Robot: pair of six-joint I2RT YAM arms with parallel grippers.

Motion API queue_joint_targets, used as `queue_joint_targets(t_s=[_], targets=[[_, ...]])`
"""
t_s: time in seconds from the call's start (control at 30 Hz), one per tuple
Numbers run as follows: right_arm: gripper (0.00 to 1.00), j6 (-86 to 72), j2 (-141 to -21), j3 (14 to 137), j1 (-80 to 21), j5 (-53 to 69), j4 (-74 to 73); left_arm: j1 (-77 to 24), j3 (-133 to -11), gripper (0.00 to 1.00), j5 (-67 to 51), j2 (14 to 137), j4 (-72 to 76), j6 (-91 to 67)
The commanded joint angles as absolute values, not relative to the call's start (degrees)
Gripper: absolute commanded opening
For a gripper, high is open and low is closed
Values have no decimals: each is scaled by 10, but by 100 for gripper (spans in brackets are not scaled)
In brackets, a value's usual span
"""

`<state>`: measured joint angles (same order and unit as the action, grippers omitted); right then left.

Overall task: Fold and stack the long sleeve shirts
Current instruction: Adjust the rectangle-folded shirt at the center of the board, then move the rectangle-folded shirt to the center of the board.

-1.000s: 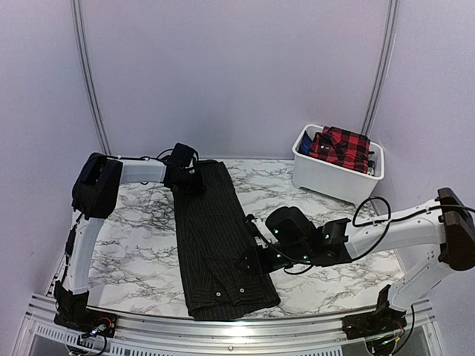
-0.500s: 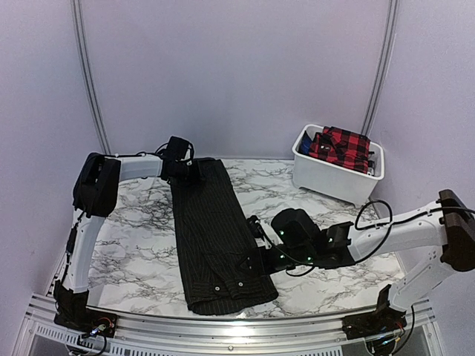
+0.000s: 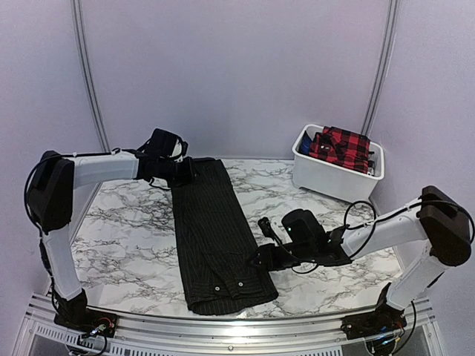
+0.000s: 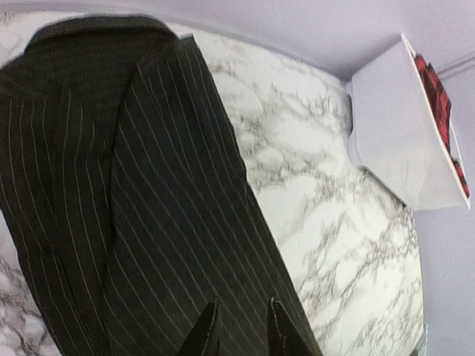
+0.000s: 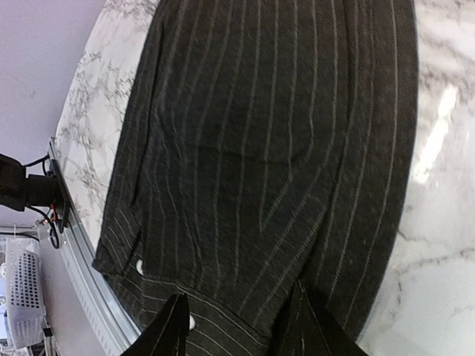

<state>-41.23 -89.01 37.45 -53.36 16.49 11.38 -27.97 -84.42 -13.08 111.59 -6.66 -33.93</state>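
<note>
A black pinstriped long sleeve shirt point(image 3: 215, 230) lies folded into a long narrow strip running from the table's back to its front edge. My left gripper point(image 3: 187, 172) hovers at the strip's far left corner. In the left wrist view its fingertips point(image 4: 241, 330) stand slightly apart over the cloth point(image 4: 148, 185), holding nothing. My right gripper point(image 3: 260, 261) sits at the strip's right edge near the front. Its fingers point(image 5: 241, 326) are partly open above the buttoned hem point(image 5: 282, 148). A red-and-black plaid shirt point(image 3: 340, 145) lies in the bin.
A white plastic bin point(image 3: 326, 178) stands at the back right of the marble table point(image 3: 133, 222), also seen in the left wrist view point(image 4: 393, 126). An aluminium rail point(image 3: 223, 326) runs along the table's front edge. Pale walls enclose the back and sides.
The left arm has swung out to the left and its jaws have parted a little at the shirt's far end. The right wrist has drawn back slightly to the right. The shirt lies unmoved.
</note>
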Motion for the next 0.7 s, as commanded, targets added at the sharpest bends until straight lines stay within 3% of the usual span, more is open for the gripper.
queue_joint_targets(t_s=[0.0, 0.37, 0.67], targets=[[43, -436, -894, 323, -533, 195, 175, -315, -711, 24, -129, 1030, -55, -368], [44, -430, -797, 275, -534, 182, 120, -401, -359, 25, -105, 754, -21, -488], [48, -396, -763, 268, -532, 182, 80, -501, -217, 29, -88, 625, -25, -607]])
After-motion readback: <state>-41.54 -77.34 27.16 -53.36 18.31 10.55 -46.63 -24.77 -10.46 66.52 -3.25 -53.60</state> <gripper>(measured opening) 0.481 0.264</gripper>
